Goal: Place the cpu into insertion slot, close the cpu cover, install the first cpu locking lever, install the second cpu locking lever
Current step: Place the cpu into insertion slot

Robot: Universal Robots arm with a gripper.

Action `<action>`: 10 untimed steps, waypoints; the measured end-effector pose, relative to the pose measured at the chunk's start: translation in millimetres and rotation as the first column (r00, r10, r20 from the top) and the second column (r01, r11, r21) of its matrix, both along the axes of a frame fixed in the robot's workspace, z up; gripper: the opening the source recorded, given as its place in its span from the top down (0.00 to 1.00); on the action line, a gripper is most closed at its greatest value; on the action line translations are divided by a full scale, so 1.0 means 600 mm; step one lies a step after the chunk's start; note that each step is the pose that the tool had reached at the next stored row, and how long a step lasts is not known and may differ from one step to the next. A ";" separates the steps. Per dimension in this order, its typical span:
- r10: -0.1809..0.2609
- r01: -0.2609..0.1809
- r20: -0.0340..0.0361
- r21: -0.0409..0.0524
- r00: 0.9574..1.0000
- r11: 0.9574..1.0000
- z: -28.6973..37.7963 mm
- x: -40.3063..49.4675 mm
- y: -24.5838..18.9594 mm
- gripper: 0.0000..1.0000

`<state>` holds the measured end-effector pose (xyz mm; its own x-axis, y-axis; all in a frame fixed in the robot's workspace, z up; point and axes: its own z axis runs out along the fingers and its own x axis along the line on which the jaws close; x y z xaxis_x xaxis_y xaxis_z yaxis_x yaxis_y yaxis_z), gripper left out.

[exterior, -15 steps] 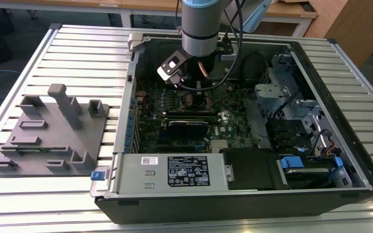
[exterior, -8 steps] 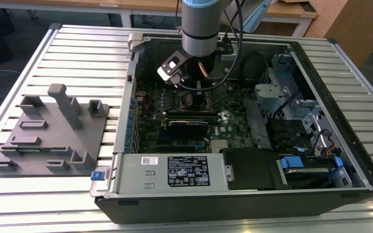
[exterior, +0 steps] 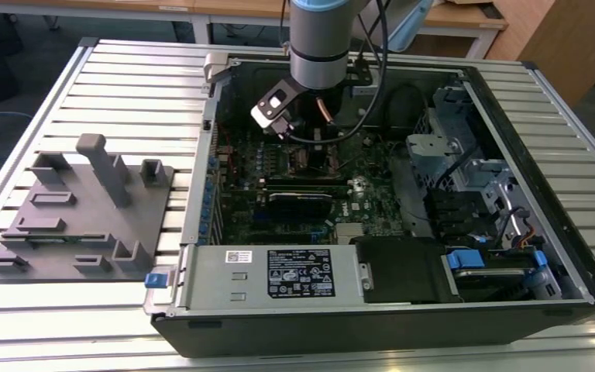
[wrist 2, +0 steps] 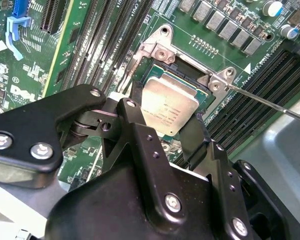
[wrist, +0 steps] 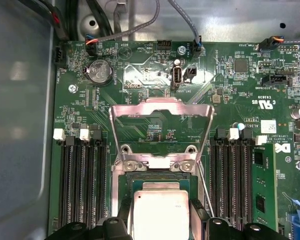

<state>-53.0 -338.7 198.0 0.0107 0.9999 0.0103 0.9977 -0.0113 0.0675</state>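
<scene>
Quick update from us: the gripper (wrist 2: 166,116) is down inside the open computer case (exterior: 380,337), and its fingers (wrist 2: 194,134) look clamped on two opposite edges of the cpu (wrist 2: 171,102). The chip lies flat, silvery top up, right over the insertion slot (wrist 2: 188,66). It's squarely between the fingers, not off to either side. We can't tell whether it's fully seated or held just above the slot. The cpu cover (wrist: 162,106) stands flipped open on the far side of the slot, away from the gripper. A thin locking lever (wrist 2: 270,103) sticks out unlatched beside the slot.
</scene>
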 end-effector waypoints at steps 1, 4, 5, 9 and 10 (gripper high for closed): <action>0.000 0.000 0.000 0.000 1.000 1.000 0.000 0.000 0.0000 0.46; 0.000 0.000 0.000 0.000 1.000 1.000 0.000 0.000 0.0011 0.46; 0.000 0.000 0.000 0.000 1.000 1.000 0.000 0.000 0.0027 0.46; 0.000 0.000 0.000 0.000 1.000 1.000 0.000 0.000 0.0048 0.46; 0.000 0.000 0.000 0.000 1.000 1.000 0.000 0.000 0.0049 0.46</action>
<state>-53.0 -335.8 197.8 0.0105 0.9999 0.0101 0.9977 -0.0111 0.0674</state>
